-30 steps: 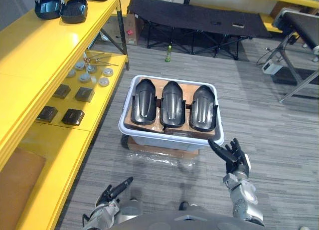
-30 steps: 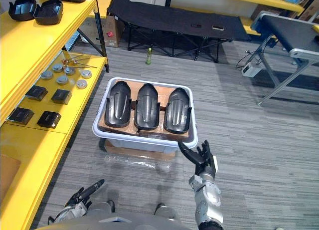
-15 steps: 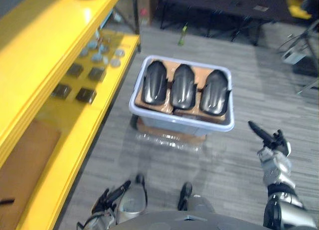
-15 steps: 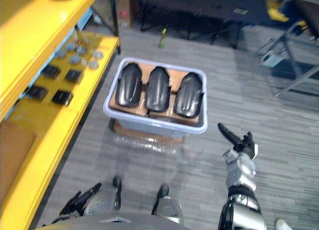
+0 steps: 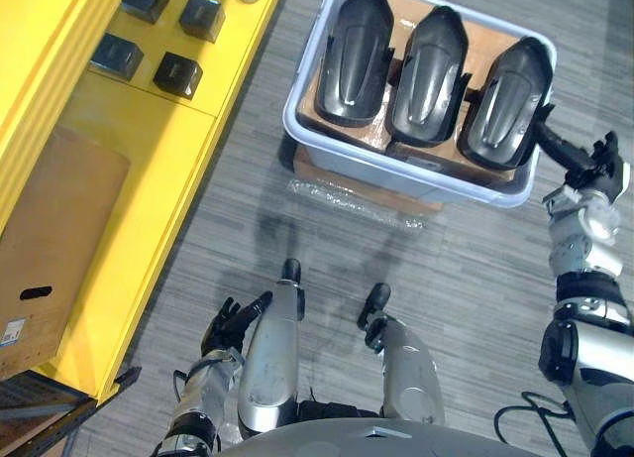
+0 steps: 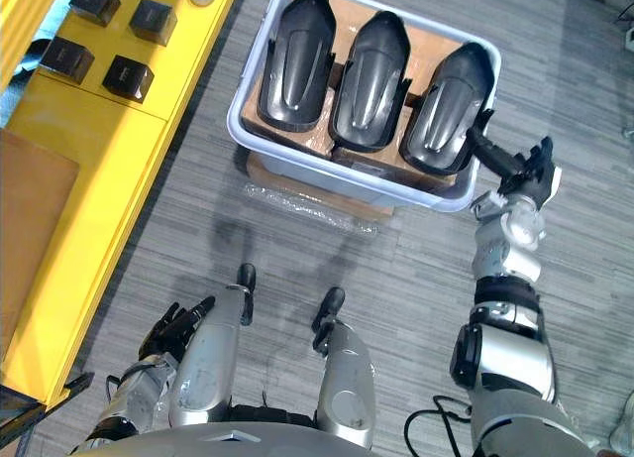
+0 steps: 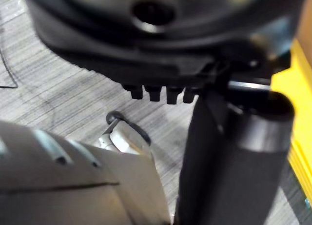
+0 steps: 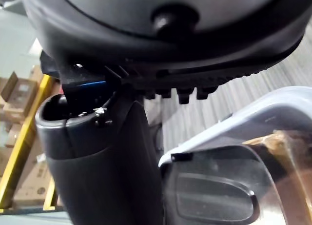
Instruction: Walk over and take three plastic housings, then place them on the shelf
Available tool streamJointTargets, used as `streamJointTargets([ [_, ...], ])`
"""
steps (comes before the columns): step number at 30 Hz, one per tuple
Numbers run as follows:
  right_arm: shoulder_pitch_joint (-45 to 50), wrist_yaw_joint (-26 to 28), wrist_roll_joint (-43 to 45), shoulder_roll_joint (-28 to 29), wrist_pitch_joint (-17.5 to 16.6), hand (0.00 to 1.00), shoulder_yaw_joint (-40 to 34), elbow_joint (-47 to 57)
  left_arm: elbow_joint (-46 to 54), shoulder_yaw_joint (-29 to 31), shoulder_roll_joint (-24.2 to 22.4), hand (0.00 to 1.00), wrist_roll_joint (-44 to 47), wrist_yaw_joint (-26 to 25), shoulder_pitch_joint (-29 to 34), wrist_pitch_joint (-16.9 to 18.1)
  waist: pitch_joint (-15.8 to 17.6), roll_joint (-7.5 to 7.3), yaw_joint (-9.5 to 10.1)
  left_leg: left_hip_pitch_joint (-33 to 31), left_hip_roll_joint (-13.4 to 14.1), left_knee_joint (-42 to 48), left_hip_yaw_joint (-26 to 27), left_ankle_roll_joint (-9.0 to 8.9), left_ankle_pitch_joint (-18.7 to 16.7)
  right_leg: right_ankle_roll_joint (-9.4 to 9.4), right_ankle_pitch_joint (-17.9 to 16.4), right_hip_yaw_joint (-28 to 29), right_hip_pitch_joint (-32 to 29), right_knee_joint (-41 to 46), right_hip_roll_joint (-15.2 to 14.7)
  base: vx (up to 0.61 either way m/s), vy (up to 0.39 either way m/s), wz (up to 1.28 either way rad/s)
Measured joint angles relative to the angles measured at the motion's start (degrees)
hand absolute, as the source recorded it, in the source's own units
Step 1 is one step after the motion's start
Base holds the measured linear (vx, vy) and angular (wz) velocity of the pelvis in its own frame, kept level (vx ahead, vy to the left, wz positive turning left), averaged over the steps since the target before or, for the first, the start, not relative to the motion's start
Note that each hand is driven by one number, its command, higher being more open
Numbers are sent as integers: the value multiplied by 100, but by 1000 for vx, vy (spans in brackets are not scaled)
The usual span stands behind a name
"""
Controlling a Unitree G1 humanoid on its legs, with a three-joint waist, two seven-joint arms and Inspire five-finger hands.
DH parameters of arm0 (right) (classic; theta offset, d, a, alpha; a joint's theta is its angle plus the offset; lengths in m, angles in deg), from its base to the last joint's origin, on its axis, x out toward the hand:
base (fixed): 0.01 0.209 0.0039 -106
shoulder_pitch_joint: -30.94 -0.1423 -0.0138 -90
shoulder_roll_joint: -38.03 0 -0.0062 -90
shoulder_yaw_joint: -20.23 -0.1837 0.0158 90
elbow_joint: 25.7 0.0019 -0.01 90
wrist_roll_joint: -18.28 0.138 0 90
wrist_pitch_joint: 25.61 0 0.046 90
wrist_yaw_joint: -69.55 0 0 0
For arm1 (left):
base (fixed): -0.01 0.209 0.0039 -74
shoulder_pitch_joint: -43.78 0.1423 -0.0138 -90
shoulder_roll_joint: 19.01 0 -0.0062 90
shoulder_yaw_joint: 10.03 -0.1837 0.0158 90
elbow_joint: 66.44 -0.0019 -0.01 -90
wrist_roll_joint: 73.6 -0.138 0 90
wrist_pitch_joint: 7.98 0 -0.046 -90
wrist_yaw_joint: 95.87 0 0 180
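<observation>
Three black plastic housings lie side by side on cardboard in a pale grey bin [image 5: 300, 132] on the floor: the left housing [image 5: 355, 43], the middle housing [image 5: 427, 62] and the right housing [image 5: 505, 92]. My right hand [image 5: 591, 166] is open, with straight fingers reaching to the bin's right corner beside the right housing; whether they touch it I cannot tell. Its wrist view shows the bin rim [image 8: 234, 125] and a housing [image 8: 214, 205] just past the thumb [image 8: 97, 161]. My left hand [image 5: 233, 324] hangs open and low at my left side, holding nothing.
A yellow shelf [image 5: 149, 170] runs along the left, its low level carrying small black boxes [image 5: 178, 72] and a brown cardboard box [image 5: 54, 239]. The bin rests on a flat cardboard pack [image 5: 362, 191]. Grey plank floor lies between me and the bin.
The camera has come closer and tipped down, so the bin now sits near the top. My right hand has moved to the bin's right corner. The left hand stays low.
</observation>
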Motion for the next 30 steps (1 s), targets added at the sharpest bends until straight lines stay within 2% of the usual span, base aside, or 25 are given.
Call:
streamJointTargets([
  [5, -742, -252, -111, -507, 460, 100, 625, -28, 23, -134, -31, 100, 233, 42, -51, 5, 56, 96, -6, -147, -76, -183, 56, 29, 185, -31, -112, 81, -402, 301, -129, 21, -15, -1],
  [12, -1431, -512, -295, -819, 926, 100, 1258, -265, 109, -260, -57, 100, 462, 270, -46, 42, 73, 153, 13, -178, -150, -374, 61, -14, 277, -77, -343, 107, -688, 672, -262, 14, -38, 4],
  [15, -1679, -718, -297, -1151, 1099, 100, 1482, -361, 170, -414, -98, 100, 582, 381, -47, 115, 118, 283, 41, -281, -192, -416, 20, -19, 352, -84, -382, 72, -822, 772, -312, 2, -20, 11],
  [23, -2019, -1131, -292, -1225, 1664, 100, 1811, -743, 186, -453, -113, 100, 608, 419, -46, 143, 125, 314, 87, -359, -196, -478, 3, -60, 431, -152, -499, 52, -1018, 986, -361, 2, -2, 0],
  [30, -2033, -1144, -298, -1252, 1855, 100, 1923, -754, 218, -560, -91, 100, 687, 431, -46, 156, 123, 335, 93, -433, -210, -476, 1, -71, 448, -166, -561, 61, -1139, 1107, -398, 0, 0, 0],
])
